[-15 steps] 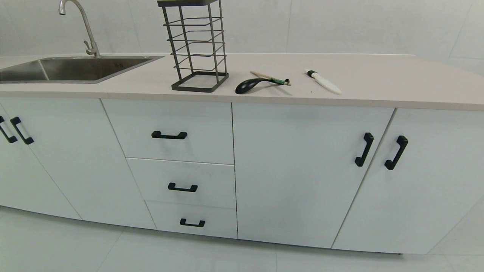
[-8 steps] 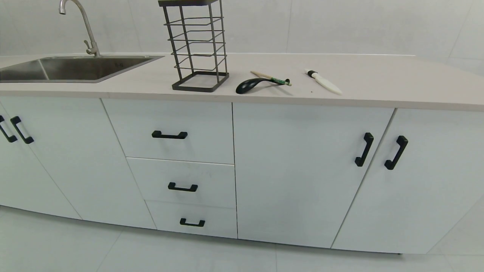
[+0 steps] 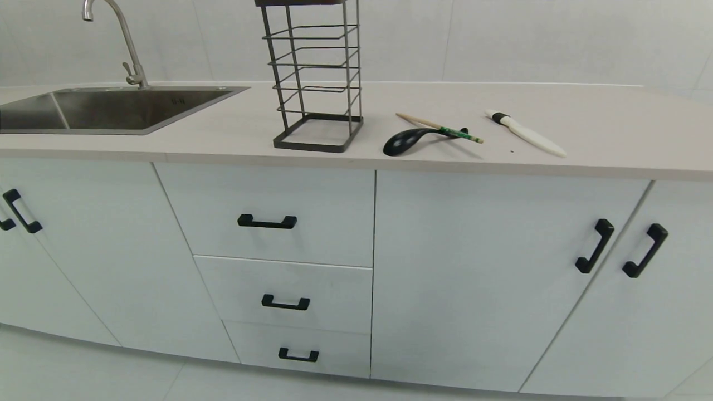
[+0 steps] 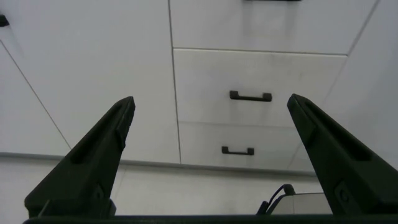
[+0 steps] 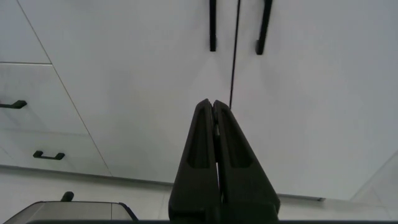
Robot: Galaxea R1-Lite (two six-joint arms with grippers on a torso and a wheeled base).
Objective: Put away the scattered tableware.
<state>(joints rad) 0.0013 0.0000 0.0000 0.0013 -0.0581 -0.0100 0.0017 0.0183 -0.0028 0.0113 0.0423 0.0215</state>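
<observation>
On the countertop [image 3: 585, 111] lie a black spoon [image 3: 405, 140], a pair of wooden chopsticks [image 3: 437, 127] with green ends resting across its handle, and a white knife [image 3: 526, 132] with a black band to the right. A tall black wire rack [image 3: 315, 72] stands left of them. My left gripper [image 4: 211, 106] is open, low in front of the drawers with nothing between its fingers. My right gripper [image 5: 213, 106] is shut and empty, facing the cabinet doors.
A steel sink [image 3: 111, 106] with a tap [image 3: 120, 33] lies at the counter's left. Below are a stack of drawers with black handles [image 3: 267, 221] and cabinet doors with vertical handles [image 3: 596, 245]. The tiled floor [image 3: 83, 373] is open in front.
The whole head view has shifted: counter and cabinets look larger and closer, so the camera has moved forward. The tableware has not moved on the counter.
</observation>
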